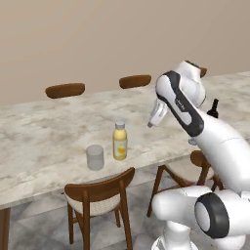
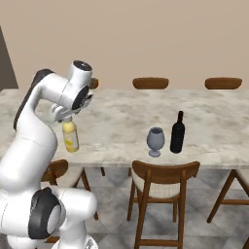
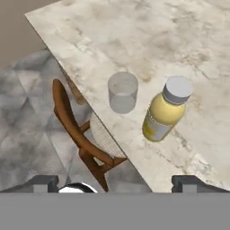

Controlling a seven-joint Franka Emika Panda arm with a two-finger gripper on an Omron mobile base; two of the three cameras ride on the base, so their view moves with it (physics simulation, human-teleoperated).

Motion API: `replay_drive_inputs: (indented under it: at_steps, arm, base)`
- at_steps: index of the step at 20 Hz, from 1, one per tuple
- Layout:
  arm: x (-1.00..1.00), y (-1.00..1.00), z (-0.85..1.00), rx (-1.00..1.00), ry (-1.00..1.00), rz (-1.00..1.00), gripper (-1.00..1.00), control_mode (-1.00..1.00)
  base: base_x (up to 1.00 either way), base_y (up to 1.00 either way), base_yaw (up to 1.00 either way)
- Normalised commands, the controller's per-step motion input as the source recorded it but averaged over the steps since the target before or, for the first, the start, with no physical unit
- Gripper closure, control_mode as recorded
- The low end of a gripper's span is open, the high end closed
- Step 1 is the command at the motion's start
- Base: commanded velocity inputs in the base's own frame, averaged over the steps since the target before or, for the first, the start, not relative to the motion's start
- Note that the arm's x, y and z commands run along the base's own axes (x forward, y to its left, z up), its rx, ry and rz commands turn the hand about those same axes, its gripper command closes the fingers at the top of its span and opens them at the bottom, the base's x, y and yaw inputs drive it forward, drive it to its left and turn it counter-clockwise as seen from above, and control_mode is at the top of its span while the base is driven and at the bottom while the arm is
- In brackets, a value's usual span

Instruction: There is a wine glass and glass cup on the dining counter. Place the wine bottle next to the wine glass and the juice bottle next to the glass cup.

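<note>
left base view, left to right: cup (image 1: 95, 156) stands upright on the counter (image 1: 44, 132) near its front edge, juice bottle (image 1: 120, 141) just beside it on the right, upright, cap on, a small gap between them. a chair (image 1: 100, 197) is tucked under the counter edge right in front of the pair. further right the arm bends over the counter, and the gripper (image 1: 154, 117) hangs above the stone, right of the juice and higher than its cap, touching nothing. wine bottle (image 1: 213, 108) only peeks out behind the arm at the right edge (mostly hidden there).

right base view, left to right: gripper (image 2: 63, 115) sits just above the juice bottle (image 2: 71, 136) and is apart from it, as far as this angle shows. wine glass (image 2: 155, 141) stands well to the right near the front edge, wine bottle (image 2: 177, 133) just beside it on its right, both upright, not touching. another chair (image 2: 163, 187) sits below the two.

hand view: both fingertips (image 3: 191, 183) show at the far bottom corners, so the pincer is spread wide with nothing between the tips. cup (image 3: 122, 92) and juice bottle (image 3: 166, 110) lie below it on the counter (image 3: 134, 40), cup on the left, bottle on the right, close by the counter edge, chair (image 3: 78, 132) under that edge.
</note>
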Motion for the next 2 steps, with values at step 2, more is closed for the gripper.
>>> replay_drive_inputs:
  at_steps: [2]
  arm:
    - [-0.48, -0.03, 0.16, -0.24, -0.02, -0.21, -1.00, -1.00]
  base:
    - [0.00, 0.00, 0.00]
